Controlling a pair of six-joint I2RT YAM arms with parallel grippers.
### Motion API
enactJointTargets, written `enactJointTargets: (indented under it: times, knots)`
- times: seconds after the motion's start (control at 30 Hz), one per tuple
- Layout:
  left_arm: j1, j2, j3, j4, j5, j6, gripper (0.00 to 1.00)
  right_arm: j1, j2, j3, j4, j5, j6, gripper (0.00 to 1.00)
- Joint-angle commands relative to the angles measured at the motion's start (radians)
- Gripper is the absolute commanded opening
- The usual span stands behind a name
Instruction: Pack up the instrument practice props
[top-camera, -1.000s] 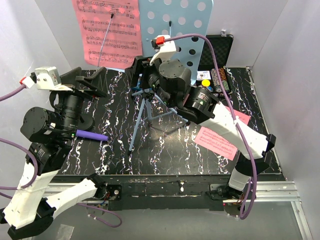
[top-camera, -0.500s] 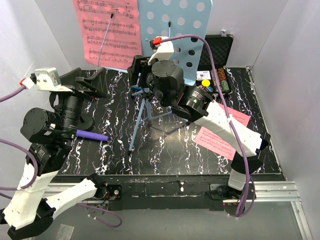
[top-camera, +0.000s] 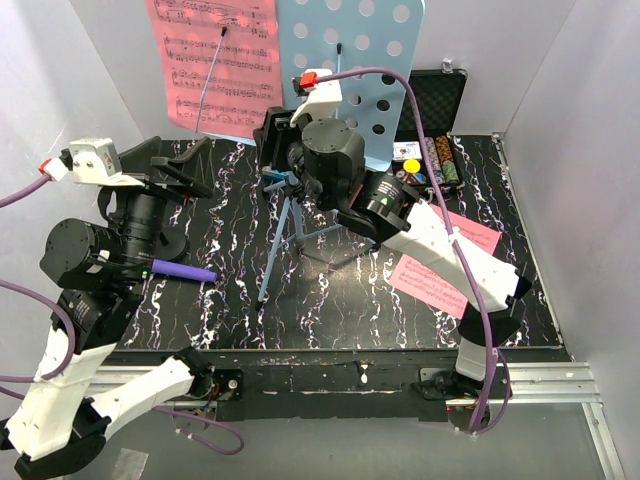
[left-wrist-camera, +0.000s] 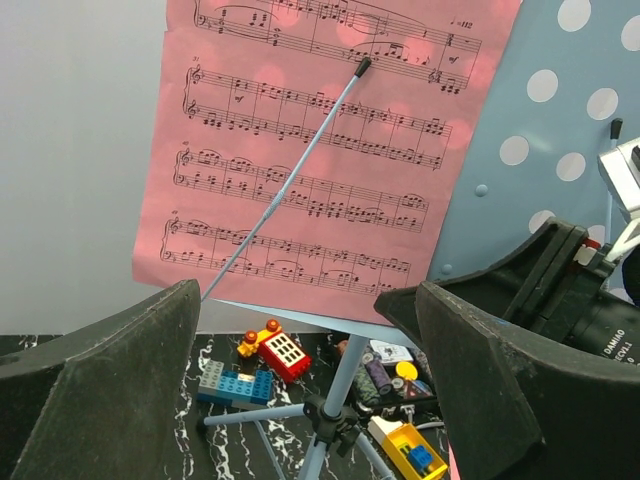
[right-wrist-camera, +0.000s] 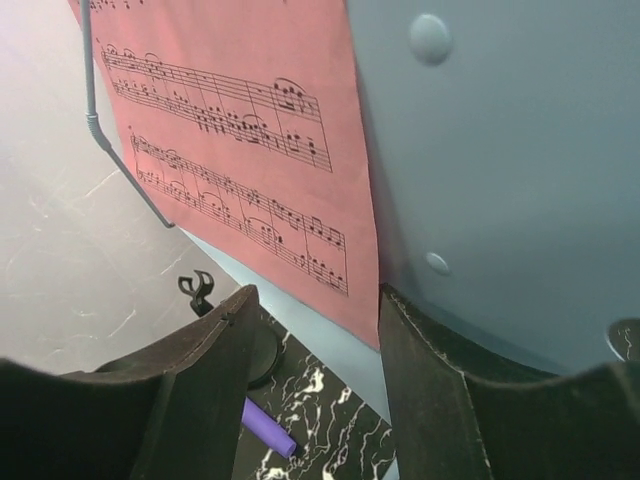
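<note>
Fingers (right-wrist-camera: 190, 400) of my right gripper (right-wrist-camera: 316, 300) stand apart near the lower corner of the pink page (right-wrist-camera: 230, 130), on the blue stand (right-wrist-camera: 500, 180) at the far edge of the table (top-camera: 240, 310); left gripper (left-wrist-camera: 305, 290) gapes empty; paper looks limp and tearable, so I'd pinch that corner gently.

The light is bright and even, shadows on the black bench (top-camera: 330, 300) stay soft, pale round spots show through the pink sheet-music page (left-wrist-camera: 330, 150), and the dark fingers (right-wrist-camera: 150, 410) of the right tool (right-wrist-camera: 312, 310) look unfocused.
</note>
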Motion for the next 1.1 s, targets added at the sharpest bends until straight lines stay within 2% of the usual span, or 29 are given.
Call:
enactJointTargets:
  times: [0.0,0.4,0.43,0.6,0.77,0.8,0.87,1.0,1.07]
  knots:
    - [0.002,0.000,0.006,-0.004,0.002,0.035,0.89,0.000,0.033,0.072,0.083,-0.008,-0.049,0.57]
    - [0.003,0.009,0.005,0.018,-0.028,0.104,0.89,-0.004,0.049,0.073,0.082,-0.007,-0.066,0.55]
    - [0.002,0.009,0.003,0.024,-0.029,0.107,0.89,-0.004,0.043,0.057,0.101,-0.008,-0.069,0.52]
    - [0.003,0.015,-0.001,0.050,-0.026,0.131,0.89,-0.011,0.044,0.051,0.116,-0.019,-0.085,0.28]
    - [0.003,0.027,-0.005,0.082,-0.015,0.170,0.89,-0.008,0.023,0.016,0.138,-0.024,-0.089,0.10]
    - [0.002,0.030,-0.002,0.088,-0.011,0.179,0.88,-0.011,0.018,0.008,0.141,-0.022,-0.095,0.03]
    - [0.003,0.041,0.006,0.090,-0.005,0.194,0.87,-0.011,0.013,-0.003,0.144,-0.018,-0.098,0.01]
    - [0.002,0.078,0.041,0.061,0.032,0.213,0.76,-0.011,-0.002,-0.030,0.155,-0.013,-0.121,0.01]
    - [0.003,0.093,0.054,0.052,0.049,0.207,0.75,-0.011,-0.011,-0.047,0.162,-0.012,-0.131,0.01]
